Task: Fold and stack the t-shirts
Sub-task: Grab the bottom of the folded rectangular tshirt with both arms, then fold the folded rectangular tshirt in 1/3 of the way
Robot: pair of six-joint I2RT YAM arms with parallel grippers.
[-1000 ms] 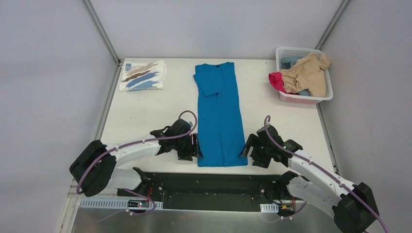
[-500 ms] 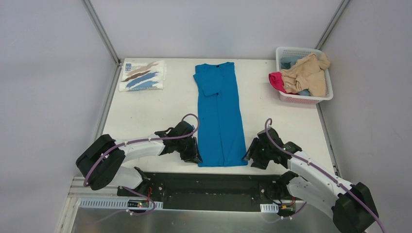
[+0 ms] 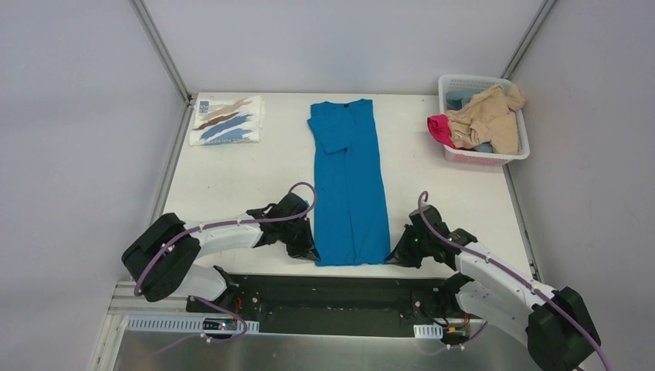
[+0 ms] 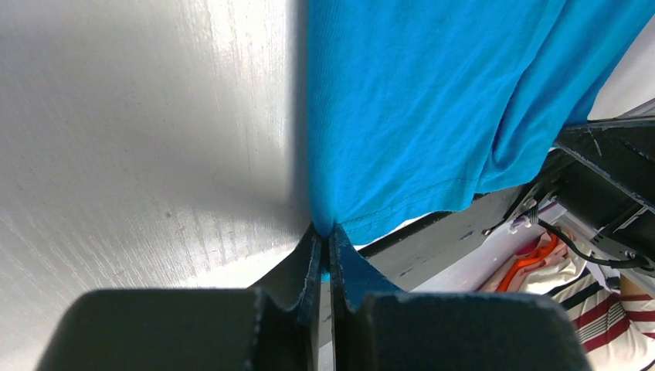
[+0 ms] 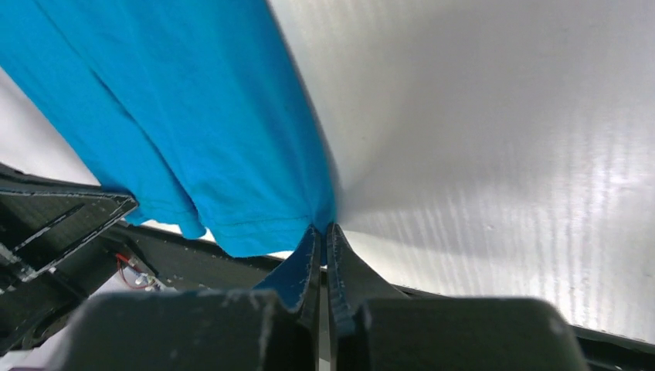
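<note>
A bright blue t-shirt lies in a long narrow strip down the middle of the white table, sleeves folded in. My left gripper is shut on its near left corner; in the left wrist view the blue t-shirt is pinched between the tips of the left gripper. My right gripper is shut on the near right corner, and the right wrist view shows the blue t-shirt caught at the tips of the right gripper. A folded white t-shirt with brown and blue brushstrokes lies at the far left.
A white mesh basket at the far right holds a beige shirt, a pink one hanging over the rim, and pale-blue cloth. The table's near edge lies just behind both grippers, with a black frame below.
Both grippers have closed on the near corners of the blue t-shirt. The hem has bunched slightly inward at both corners. Both arms shifted slightly toward the near edge.
</note>
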